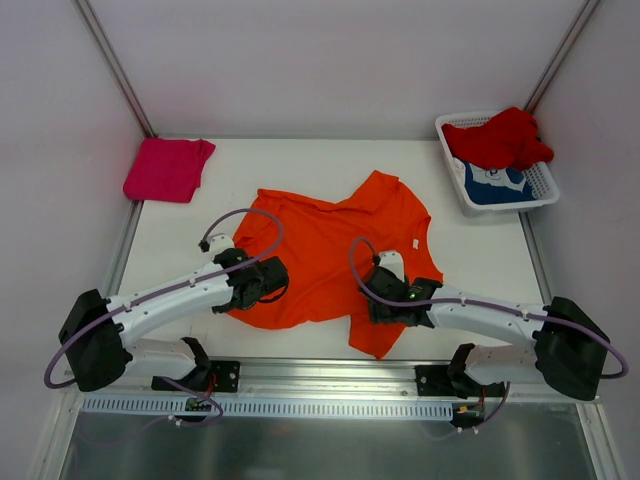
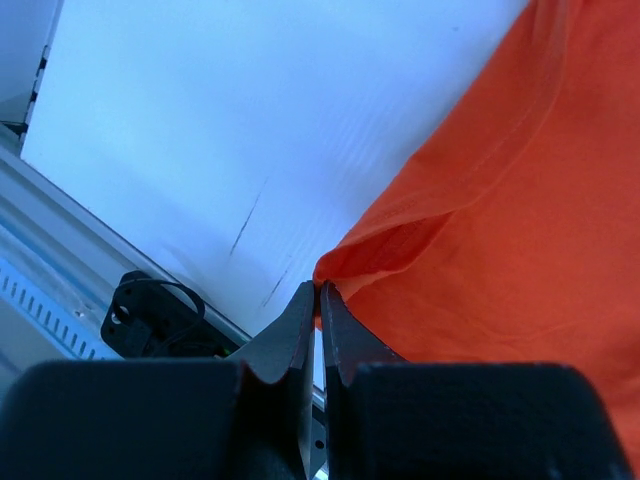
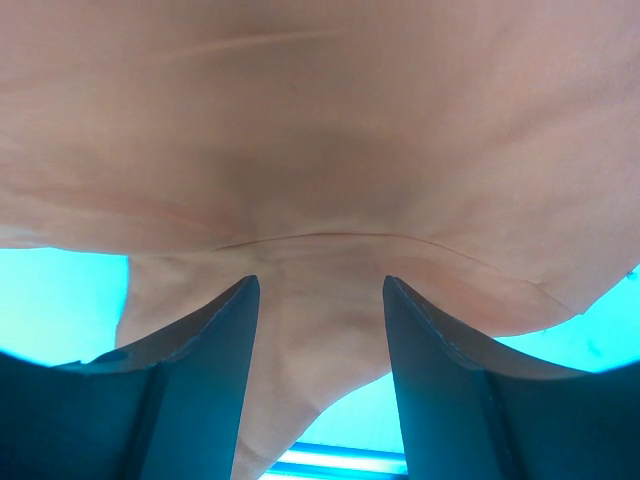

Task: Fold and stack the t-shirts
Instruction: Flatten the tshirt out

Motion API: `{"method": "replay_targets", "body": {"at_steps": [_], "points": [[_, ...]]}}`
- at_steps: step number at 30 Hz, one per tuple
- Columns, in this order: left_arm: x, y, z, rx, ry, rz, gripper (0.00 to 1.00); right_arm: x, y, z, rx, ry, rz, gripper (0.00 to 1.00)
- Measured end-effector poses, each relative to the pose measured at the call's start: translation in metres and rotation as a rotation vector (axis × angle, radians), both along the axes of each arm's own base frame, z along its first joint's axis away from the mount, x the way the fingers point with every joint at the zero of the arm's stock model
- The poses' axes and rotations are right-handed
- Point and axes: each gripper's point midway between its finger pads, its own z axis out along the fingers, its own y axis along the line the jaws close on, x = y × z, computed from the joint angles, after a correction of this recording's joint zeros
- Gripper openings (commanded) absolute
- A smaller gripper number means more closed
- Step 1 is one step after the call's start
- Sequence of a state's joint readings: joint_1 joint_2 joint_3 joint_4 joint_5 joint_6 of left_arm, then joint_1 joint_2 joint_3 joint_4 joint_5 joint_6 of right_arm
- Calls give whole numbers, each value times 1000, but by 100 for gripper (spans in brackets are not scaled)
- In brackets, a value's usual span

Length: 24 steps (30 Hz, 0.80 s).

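The bright orange t-shirt (image 1: 330,250) lies spread and rumpled in the middle of the table. My left gripper (image 1: 262,283) is at its near left hem. In the left wrist view the gripper (image 2: 320,290) is shut on a lifted corner of the orange cloth (image 2: 500,220). My right gripper (image 1: 385,300) sits over the shirt's near right part. In the right wrist view the gripper (image 3: 320,285) is open, with the cloth (image 3: 320,130), pale there, between and beyond the jaws. The magenta-pink shirt (image 1: 168,168) lies folded at the far left.
A white lattice basket (image 1: 545,190) at the far right holds the red shirt (image 1: 500,138) on top of the blue shirt (image 1: 495,185). A metal rail (image 1: 330,375) runs along the table's near edge. Walls close in the back and sides.
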<state>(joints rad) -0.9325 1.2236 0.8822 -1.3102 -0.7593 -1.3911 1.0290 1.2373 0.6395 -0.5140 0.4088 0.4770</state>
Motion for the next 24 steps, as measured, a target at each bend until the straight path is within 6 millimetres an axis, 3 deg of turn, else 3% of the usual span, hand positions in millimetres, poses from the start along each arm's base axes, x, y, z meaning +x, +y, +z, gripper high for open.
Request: {"method": "replay_targets", "body": {"at_steps": [9,15,19,24], "points": [[-2,9,-19,110,127,76,1,0,3,10,54,-27,22,57],[-5,9,-25,139,181,80,55,-2,2,9,54,-17,33,57],[-5,9,-23,133,178,75,69,-2,1,9,55,-17,34,57],[4,1,-11,89,137,56,68,1,0,11,53,-21,33,57]]}}
